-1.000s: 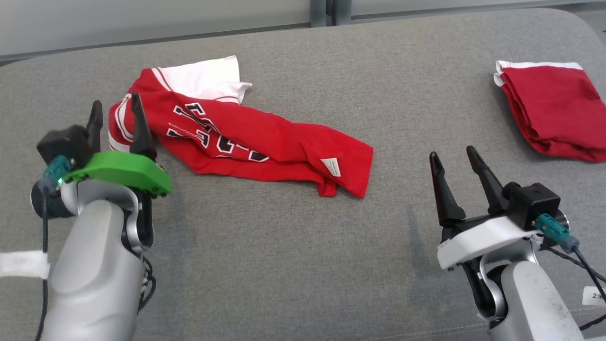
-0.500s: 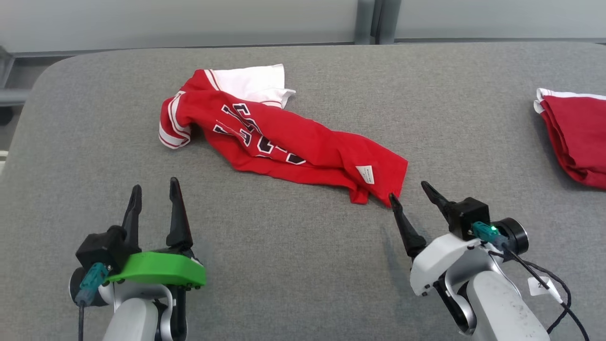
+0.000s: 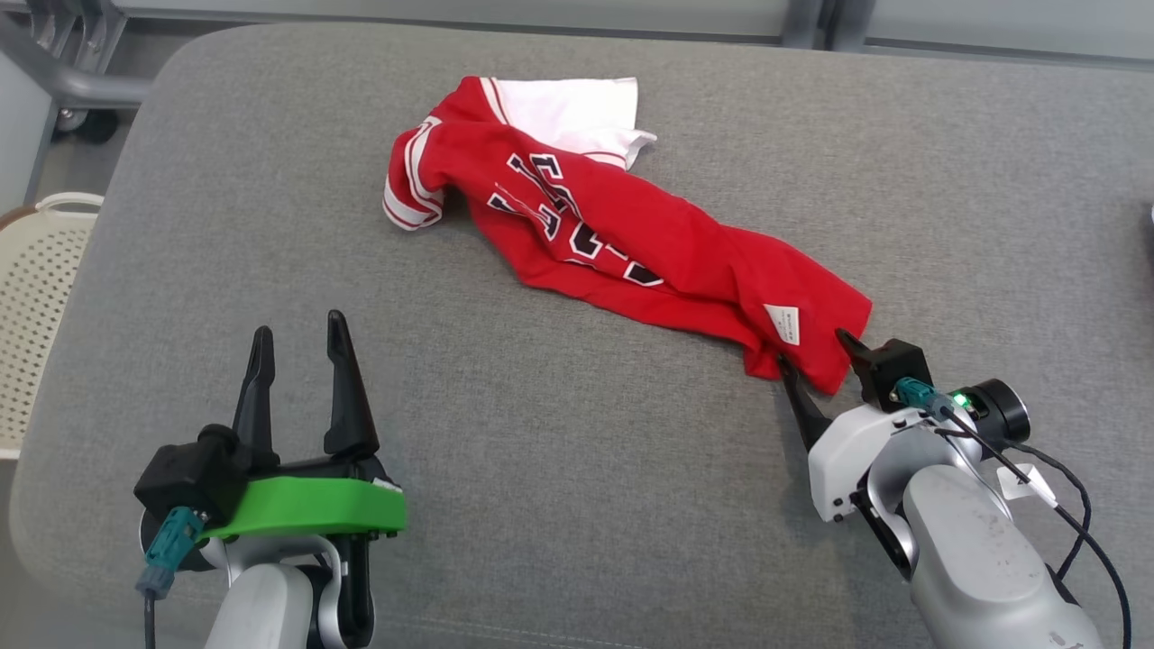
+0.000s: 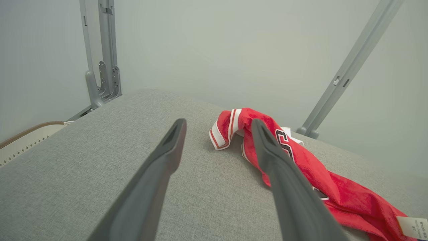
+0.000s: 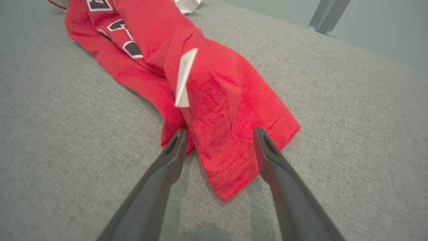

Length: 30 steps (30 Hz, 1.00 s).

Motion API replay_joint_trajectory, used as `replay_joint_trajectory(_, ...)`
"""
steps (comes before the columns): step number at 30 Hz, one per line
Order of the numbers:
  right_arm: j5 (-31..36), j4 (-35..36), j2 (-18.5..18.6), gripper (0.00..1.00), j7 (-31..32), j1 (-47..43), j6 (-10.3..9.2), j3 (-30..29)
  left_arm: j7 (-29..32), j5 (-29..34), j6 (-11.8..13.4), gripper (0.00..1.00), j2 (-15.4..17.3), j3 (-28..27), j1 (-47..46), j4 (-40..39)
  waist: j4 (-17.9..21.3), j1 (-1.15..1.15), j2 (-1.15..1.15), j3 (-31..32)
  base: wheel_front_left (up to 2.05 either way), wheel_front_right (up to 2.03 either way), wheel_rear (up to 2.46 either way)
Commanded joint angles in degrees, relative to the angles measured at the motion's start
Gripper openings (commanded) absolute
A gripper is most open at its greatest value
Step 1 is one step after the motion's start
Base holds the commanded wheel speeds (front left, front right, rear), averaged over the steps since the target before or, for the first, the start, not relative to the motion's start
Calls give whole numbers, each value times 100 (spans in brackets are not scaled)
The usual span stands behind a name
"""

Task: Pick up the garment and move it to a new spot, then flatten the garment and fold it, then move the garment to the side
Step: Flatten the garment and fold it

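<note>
Looks down on a grey padded surface (image 3: 541,487) with a red garment (image 3: 631,243) lying crumpled in a long diagonal strip, from far left of centre down to the near right. Shows black-and-white lettering across the red cloth, red-and-white striped trim at the far end, and a white panel folded out beside it. Shows a small white label (image 3: 783,323) close to the garment's near right corner.

Finds the right fingers (image 3: 801,406) spread apart at that corner, one on each side of the hem, not closed on the cloth. From the right wrist, shows the stitched corner of the garment (image 5: 227,117) lying on the surface between the two dark fingers (image 5: 167,174), with the label (image 5: 184,77) standing up just beyond the tips. Cannot tell whether the tips touch the fabric.

Finds the left fingers (image 3: 343,388), above a green mount, at the near left: spread open, holding nothing, pointing away over bare surface, well apart from the garment. From the left wrist, shows the striped end of the garment (image 4: 334,194) beyond the fingers (image 4: 157,177) and to their right.

Catches a pale perforated basket (image 3: 36,297) at the left edge, beside the surface.
</note>
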<state>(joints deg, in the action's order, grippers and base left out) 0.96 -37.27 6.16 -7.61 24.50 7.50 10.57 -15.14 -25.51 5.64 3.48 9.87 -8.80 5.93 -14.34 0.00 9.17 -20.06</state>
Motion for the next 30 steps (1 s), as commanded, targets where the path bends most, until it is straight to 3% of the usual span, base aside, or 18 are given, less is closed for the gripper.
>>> replay_joint_trajectory(1,44,-158,-3,100,-82,112,-2,-19,5,24,0,100,-10,-10,37,-73,-228,0,0,-200,0,0,0)
replay_joint_trajectory(7,167,-622,-3,99,-304,417,-2,-102,5,82,31,100,-38,-7,90,-249,-351,0,0,-261,0,0,0)
replay_joint_trajectory(8,193,-658,4,47,-350,462,-2,-131,5,86,37,100,-40,-7,106,-271,-360,0,0,-264,0,0,0)
replay_joint_trajectory(9,202,-700,7,28,-395,507,-2,-158,5,85,41,100,-41,-13,121,-286,-364,0,0,-267,0,0,0)
replay_joint_trajectory(10,227,-715,20,0,-447,547,-2,-185,5,86,42,100,-43,-17,133,-293,-364,0,0,-266,0,0,0)
replay_joint_trajectory(24,216,-212,281,0,-508,1111,-2,-501,5,7,87,100,-55,-8,208,-331,-194,0,0,-225,0,0,0)
replay_joint_trajectory(30,80,44,777,0,-95,1664,-3,-630,5,-90,108,100,-54,112,145,-329,-268,0,0,-314,0,0,0)
